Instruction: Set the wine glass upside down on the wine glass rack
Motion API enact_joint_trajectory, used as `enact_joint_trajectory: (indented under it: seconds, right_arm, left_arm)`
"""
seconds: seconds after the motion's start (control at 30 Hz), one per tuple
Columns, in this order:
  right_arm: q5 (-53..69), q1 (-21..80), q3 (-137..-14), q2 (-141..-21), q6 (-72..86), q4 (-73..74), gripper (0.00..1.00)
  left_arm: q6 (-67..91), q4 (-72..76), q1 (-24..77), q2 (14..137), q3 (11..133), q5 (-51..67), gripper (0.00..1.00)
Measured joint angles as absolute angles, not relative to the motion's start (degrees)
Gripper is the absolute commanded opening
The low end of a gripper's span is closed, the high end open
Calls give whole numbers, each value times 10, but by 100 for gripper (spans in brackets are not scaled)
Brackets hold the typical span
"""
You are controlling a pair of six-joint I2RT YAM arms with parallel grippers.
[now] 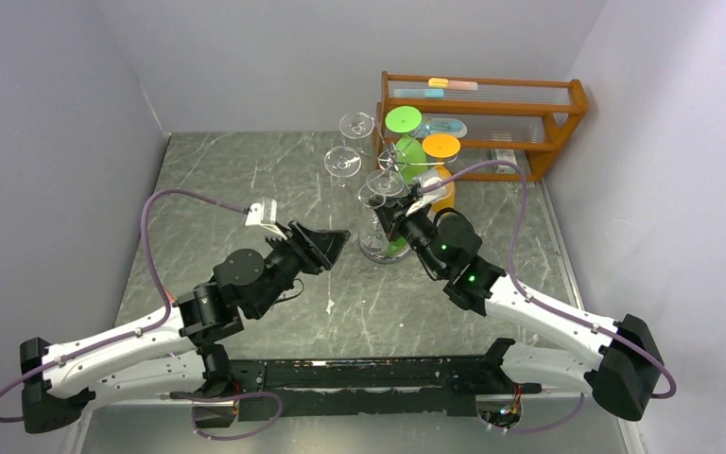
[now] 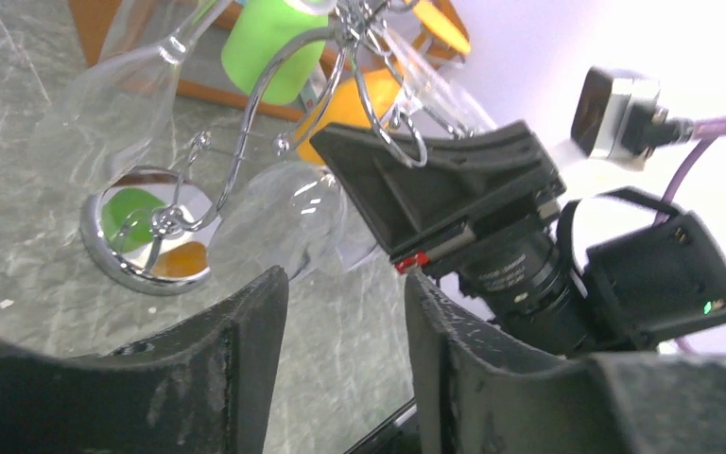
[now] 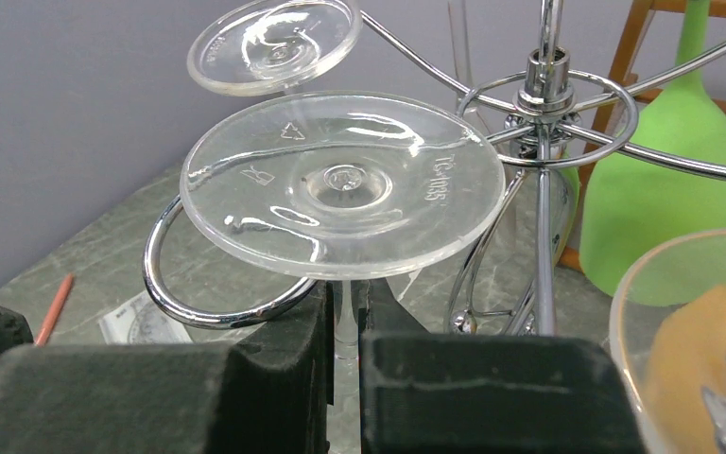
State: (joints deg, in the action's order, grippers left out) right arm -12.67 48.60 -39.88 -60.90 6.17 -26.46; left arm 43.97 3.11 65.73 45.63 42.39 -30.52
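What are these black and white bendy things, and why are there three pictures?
They are two robot arms, each ending in a pincer. One picture looks down from above; the other two come from small cameras on the wrists. On the grey table stands a shiny wire rack with a green glass and an orange glass hanging upside down, and a wooden shelf behind it. The right pincer pinches the stem of a clear wine glass, foot up. The left pincer is open and holds nothing.

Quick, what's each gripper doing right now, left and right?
Left gripper: open, holding nothing.
Right gripper: shut on the stem of the upside-down wine glass.
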Motion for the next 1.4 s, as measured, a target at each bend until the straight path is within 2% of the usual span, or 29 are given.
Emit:
enact_joint_trajectory:
  seconds: [0.27,0.37,0.67,1.03,1.4]
  right_arm:
    - [-160,489,-405,-611,71,-257,9]
    - [-159,490,-409,-615,76,-252,10]
    - [-149,491,-416,-621,83,-245,9]
    - [-122,489,-418,-627,72,-243,10]
    - [-67,487,-425,-633,77,-239,12]
  left_arm:
    - [522,84,654,505,456,-340,55]
    - [540,99,639,528,477,-321,53]
    - [603,135,514,593,488,-192,37]
    - [605,168,505,623,488,-110,5]
    - [614,182,503,630,488,-102,5]
